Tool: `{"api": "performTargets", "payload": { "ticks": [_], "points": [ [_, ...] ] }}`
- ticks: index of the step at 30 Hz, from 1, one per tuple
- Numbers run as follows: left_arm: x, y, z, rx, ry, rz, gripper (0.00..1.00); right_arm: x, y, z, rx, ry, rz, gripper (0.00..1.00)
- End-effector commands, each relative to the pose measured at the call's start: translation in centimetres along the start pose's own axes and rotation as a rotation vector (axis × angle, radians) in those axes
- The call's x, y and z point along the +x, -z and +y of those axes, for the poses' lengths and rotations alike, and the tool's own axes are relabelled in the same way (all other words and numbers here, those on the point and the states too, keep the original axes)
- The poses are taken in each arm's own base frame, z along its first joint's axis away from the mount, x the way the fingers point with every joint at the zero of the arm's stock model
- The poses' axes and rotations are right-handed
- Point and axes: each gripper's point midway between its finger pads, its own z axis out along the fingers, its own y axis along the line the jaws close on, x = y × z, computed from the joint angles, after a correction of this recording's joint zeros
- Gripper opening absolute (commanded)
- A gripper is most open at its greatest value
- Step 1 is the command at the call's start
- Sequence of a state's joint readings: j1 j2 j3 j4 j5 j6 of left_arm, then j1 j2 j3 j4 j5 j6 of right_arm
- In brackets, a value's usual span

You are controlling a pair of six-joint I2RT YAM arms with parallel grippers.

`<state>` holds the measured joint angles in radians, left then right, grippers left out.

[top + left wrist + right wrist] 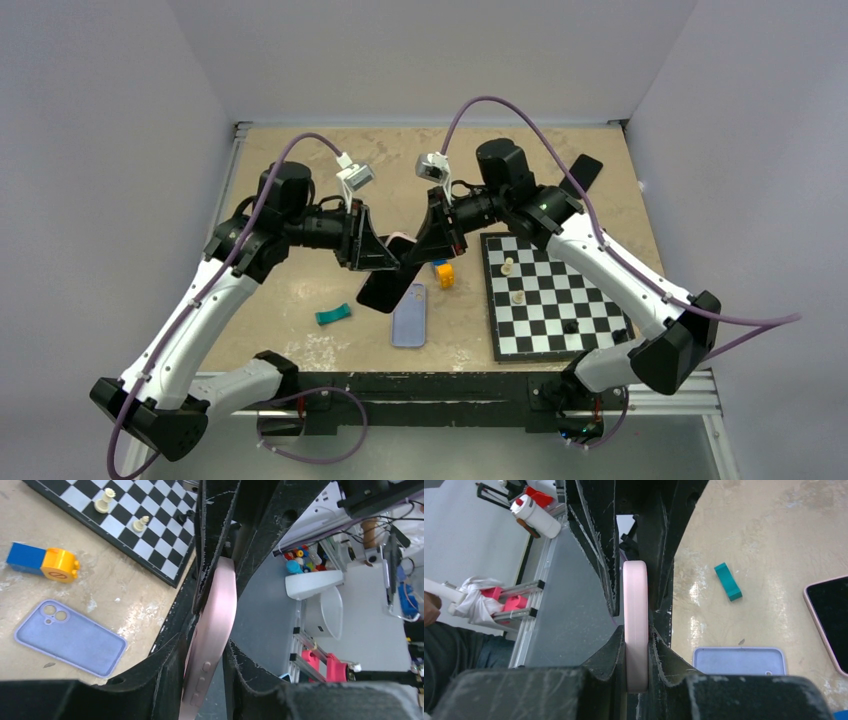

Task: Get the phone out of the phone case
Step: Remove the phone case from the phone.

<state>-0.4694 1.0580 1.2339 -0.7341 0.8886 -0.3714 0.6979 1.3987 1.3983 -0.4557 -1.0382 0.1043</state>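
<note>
Pale walls (100, 100) box in a sandy-topped bench (300, 180), and over its middle the two arms meet tip to tip. The left gripper (205, 645) is still closing and the right gripper (635, 630) is closed to a narrow gap on the flat faces of the same pink phone (217, 605), which hangs between them clear of the bench. Both wrist views show it edge-on: a slim, smooth pink side with a rounded end. Three small buttons sit along the edge near the left fingers. The phone case (409, 314) lies apart from it, flat and empty, near the middle of the front edge. It is lavender with rounded corners and two round camera holes at one end. A handset (383, 290) with a dark screen and a pink rim lies flat just behind the case, partly under the grippers. Whether it wears a case of its own I cannot tell. A teal piece (333, 315) sits left of the case, and a yellow and blue block (443, 273) just right of the handset. A chessboard (555, 295) with a few pieces on it takes up the front right part of the bench. A dark flat slab (582, 172) lies by the far right corner.
</note>
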Motion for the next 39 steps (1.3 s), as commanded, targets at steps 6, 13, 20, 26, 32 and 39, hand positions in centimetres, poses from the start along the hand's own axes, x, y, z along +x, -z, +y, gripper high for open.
{"api": "performTargets", "payload": {
  "ticks": [6, 13, 20, 26, 32, 39],
  "points": [
    [0.7, -0.3, -2.2, 0.151, -0.046, 0.049, 0.1, -4.6, 0.0, 3.0, -0.141, 0.152, -0.06, 0.0],
    [-2.8, 2.4, 1.6, -0.214, 0.0, -0.175, 0.0, -7.2, 1.9, -4.1, 0.247, -0.101, -0.267, 0.57],
    [-7.5, 6.7, 1.5, -0.359, 0.136, -0.53, 0.0, -4.6, 1.9, -4.0, 0.198, -0.243, -0.43, 0.78],
    [-10.5, 5.7, -1.9, -0.135, 0.207, -0.569, 0.0, -3.4, -0.1, 0.6, 0.015, -0.197, -0.394, 0.71],
    [-12.3, 4.5, -3.6, 0.072, 0.249, -0.583, 0.0, -3.3, 0.1, 3.2, -0.078, -0.173, -0.429, 0.55],
    [-12.6, 4.3, -3.5, 0.091, 0.268, -0.59, 0.0, -2.9, 0.6, 4.8, -0.152, -0.127, -0.436, 0.32]
  ]
}}
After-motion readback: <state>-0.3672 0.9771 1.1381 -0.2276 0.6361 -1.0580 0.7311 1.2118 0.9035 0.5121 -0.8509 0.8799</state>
